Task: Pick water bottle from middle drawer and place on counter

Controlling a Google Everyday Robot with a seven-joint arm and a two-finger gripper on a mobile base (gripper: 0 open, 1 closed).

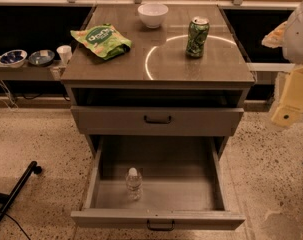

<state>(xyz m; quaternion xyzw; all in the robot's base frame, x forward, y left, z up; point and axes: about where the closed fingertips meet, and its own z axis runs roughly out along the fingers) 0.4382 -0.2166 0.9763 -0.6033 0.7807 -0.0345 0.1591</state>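
Jaws: open (the pale yellowish gripper (289, 104) hangs at the right edge, beside the cabinet and well apart from the bottle).
Water bottle (134, 184): upright, white cap up, on the drawer floor left of centre, near the front panel.
Middle drawer (191, 220): pulled fully out, nothing else inside.
Upper drawer (201, 120): front sits just above it.
Worktop (116, 69): carries a green can (197, 37), a green snack bag (102, 40) and a white bowl (152, 15), with ring glare between them.
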